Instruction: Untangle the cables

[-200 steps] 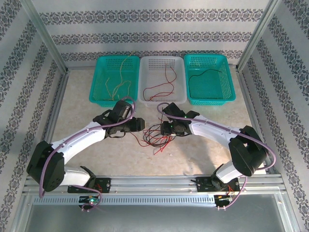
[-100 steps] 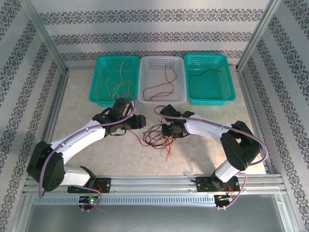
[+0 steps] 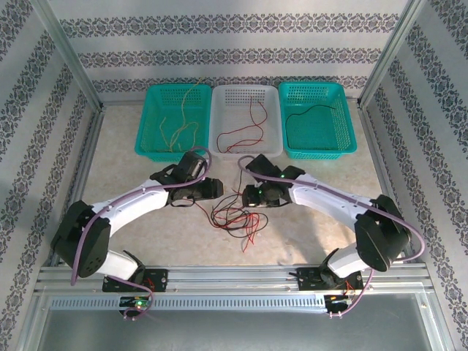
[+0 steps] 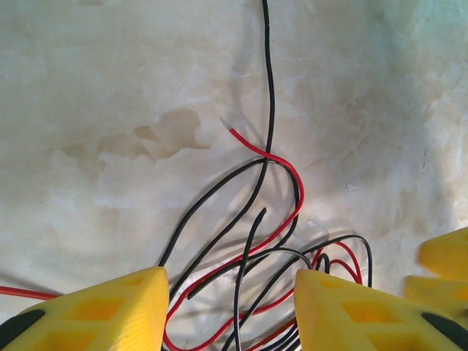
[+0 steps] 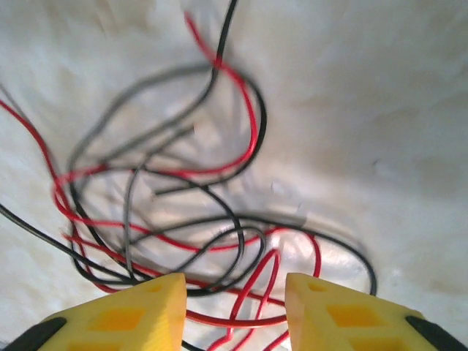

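- Tangle first — the red and black cables (image 3: 234, 218) lie in a heap on the table (image 3: 121, 168), between your two claws and just on the base side of both.
- Your left gripper (image 4: 230, 311) stands part open; strands cross its gap, none pinched.
- Your right gripper (image 5: 234, 314) is likewise parted over the loops, holding nothing.
- One black strand (image 4: 268, 73) runs straight away from the left gripper — probably your line to pull along.

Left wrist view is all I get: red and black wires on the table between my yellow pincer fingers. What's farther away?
Observer: At the far side, the left teal basket holds yellow wires.
Operator: What's next to it?
Observer: The white basket, with a red wire inside.
Operator: Any more?
Observer: The right teal basket holds a black wire.
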You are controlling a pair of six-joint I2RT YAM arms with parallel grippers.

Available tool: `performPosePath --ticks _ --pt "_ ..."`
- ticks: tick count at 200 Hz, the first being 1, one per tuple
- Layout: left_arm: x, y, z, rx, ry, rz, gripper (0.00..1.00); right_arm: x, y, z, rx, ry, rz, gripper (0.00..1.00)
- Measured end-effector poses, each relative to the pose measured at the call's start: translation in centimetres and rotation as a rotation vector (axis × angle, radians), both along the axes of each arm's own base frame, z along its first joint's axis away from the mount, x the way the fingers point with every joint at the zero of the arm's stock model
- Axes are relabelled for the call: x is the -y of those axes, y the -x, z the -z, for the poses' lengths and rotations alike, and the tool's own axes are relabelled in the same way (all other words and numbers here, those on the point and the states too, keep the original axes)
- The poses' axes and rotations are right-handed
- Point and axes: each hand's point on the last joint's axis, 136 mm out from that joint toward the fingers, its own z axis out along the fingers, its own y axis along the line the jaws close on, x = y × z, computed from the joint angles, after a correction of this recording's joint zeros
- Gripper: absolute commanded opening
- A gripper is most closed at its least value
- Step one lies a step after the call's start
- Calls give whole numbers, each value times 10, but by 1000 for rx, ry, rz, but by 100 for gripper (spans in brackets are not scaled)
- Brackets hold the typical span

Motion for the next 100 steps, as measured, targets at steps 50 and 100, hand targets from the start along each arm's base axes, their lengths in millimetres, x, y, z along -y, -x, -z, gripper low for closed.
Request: performPosePath --ticks 50,100 --pt "-7 -4 -19 68 0 -30 47 -13 -45 0 64 15 76 35" --pt "-14 0 -36 121 13 -46 47 -44 -40 26 13 51 16 34"
